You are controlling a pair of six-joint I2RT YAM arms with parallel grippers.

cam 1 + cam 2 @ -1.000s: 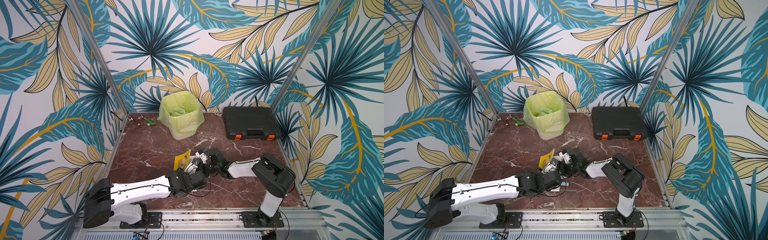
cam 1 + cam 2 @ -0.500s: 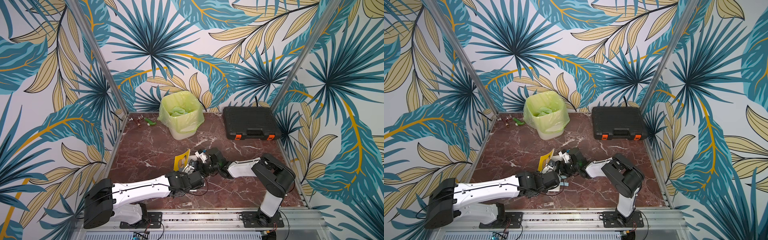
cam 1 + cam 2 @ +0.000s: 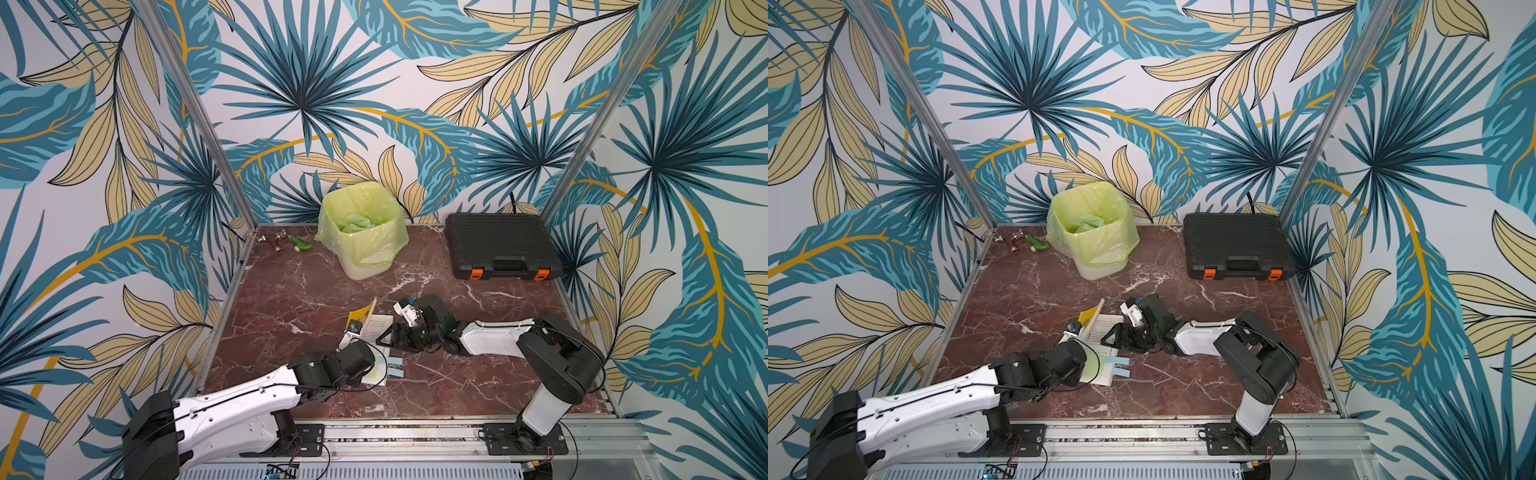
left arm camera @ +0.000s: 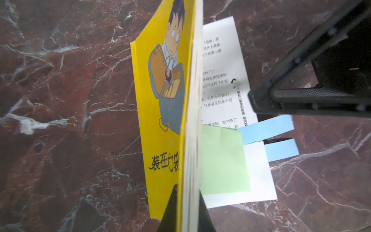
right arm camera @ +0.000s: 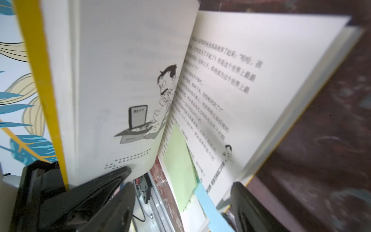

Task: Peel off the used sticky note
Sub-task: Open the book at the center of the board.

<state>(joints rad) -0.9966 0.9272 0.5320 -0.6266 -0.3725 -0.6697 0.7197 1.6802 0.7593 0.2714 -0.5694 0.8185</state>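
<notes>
A yellow-covered book (image 4: 160,100) lies open on the marble table (image 3: 291,299), its cover and front pages standing upright. My left gripper (image 4: 187,200) is shut on that raised cover and pages, seen in both top views (image 3: 356,338) (image 3: 1077,332). On the flat page lies a pale green sticky note (image 4: 222,160) (image 5: 180,170). Two blue sticky tabs (image 4: 267,128) (image 4: 281,149) stick out past the page edge (image 3: 397,360). My right gripper (image 5: 180,200) (image 3: 392,336) is open at the page edge. One blue tab (image 5: 208,204) lies between its fingers, untouched.
A white bin lined with a green bag (image 3: 361,232) stands at the back centre. A shut black case (image 3: 500,245) lies at the back right. Small fittings (image 3: 286,243) sit in the back left corner. Patterned walls enclose three sides.
My left gripper has closed from open onto the book's raised cover and pages, and that arm shifted slightly. The right gripper has hardly moved.
</notes>
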